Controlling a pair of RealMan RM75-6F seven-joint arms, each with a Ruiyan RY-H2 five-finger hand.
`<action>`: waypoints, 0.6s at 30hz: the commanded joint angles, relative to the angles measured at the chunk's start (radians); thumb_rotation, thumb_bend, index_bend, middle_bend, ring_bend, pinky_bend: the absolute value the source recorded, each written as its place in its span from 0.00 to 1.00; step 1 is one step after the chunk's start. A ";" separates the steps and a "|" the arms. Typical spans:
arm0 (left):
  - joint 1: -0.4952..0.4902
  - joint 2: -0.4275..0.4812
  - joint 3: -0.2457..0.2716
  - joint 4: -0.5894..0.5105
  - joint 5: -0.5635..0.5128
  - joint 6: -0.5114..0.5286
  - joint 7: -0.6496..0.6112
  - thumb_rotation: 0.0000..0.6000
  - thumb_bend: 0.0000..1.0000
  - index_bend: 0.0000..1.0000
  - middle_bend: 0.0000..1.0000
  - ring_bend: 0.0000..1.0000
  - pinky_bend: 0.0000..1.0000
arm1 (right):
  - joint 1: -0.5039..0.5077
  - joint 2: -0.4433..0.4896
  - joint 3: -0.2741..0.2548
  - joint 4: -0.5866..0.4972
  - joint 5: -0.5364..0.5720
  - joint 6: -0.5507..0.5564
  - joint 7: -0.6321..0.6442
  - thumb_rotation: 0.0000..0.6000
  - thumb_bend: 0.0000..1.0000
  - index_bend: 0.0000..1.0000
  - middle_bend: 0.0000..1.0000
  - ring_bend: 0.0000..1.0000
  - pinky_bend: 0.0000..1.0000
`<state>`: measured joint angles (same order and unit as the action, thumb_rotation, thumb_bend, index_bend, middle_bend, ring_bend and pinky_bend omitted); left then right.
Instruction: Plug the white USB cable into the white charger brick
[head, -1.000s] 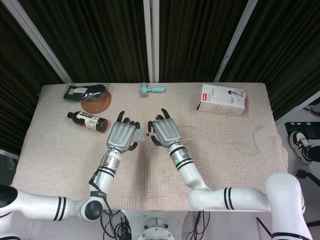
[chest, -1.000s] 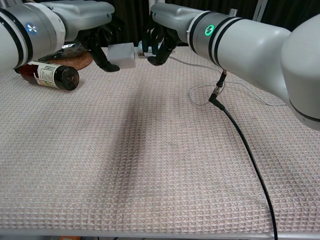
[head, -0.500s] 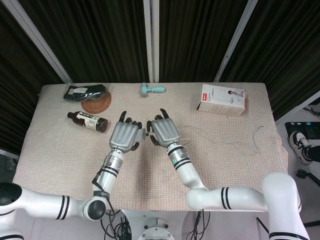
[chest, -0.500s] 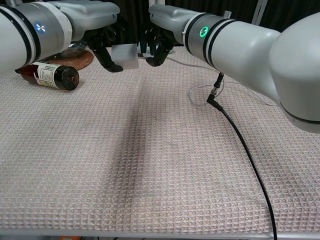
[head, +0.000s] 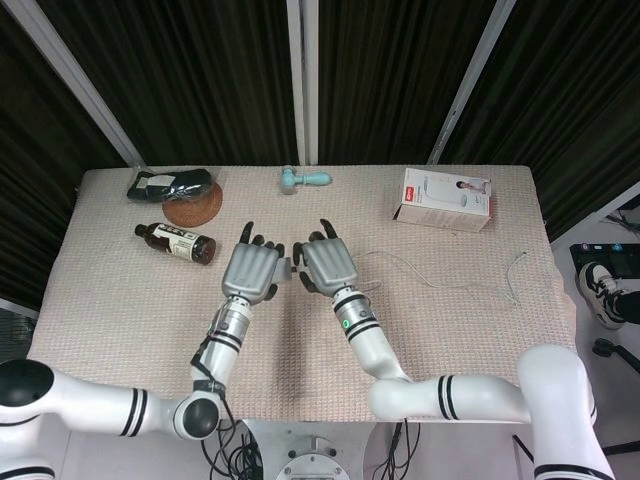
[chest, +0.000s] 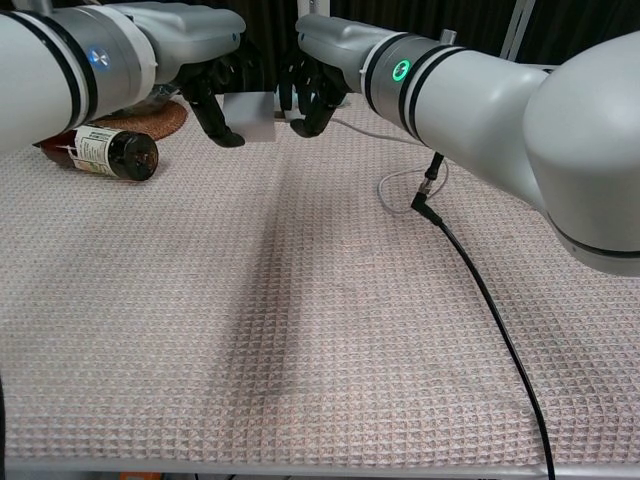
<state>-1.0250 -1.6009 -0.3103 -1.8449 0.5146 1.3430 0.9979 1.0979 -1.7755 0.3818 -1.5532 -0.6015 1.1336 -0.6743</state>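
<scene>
Holding the white charger brick (chest: 251, 116), the left hand (head: 251, 271) meets the right hand (head: 328, 264), pinching the white USB cable (head: 440, 283) plug (barely visible); crooked pushing could jam it.

Both hands meeting at mid-table

I am holding my left hand (head: 250, 271) and right hand (head: 328, 263) close side by side above the table, backs up, fingers curling down. My left hand is gripping the white charger brick (chest: 250, 115); my right hand is pinching the cable's plug against it. Both forearms are reaching in from the near edge, converging.
</scene>
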 joint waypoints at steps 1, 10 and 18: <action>-0.007 -0.005 -0.003 0.005 -0.011 0.006 0.006 1.00 0.26 0.45 0.45 0.23 0.02 | 0.001 -0.007 0.002 0.002 0.004 0.005 -0.001 1.00 0.34 0.64 0.52 0.24 0.00; -0.018 -0.016 -0.007 0.021 -0.025 0.007 -0.005 1.00 0.26 0.45 0.45 0.23 0.02 | 0.001 -0.027 0.012 0.015 0.014 0.014 0.007 1.00 0.34 0.64 0.52 0.25 0.00; -0.026 -0.027 -0.011 0.037 -0.028 0.012 -0.014 1.00 0.26 0.45 0.45 0.23 0.02 | -0.004 -0.050 0.024 0.034 0.011 0.018 0.033 1.00 0.33 0.64 0.52 0.25 0.00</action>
<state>-1.0501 -1.6277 -0.3207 -1.8083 0.4874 1.3544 0.9835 1.0941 -1.8242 0.4047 -1.5202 -0.5900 1.1510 -0.6425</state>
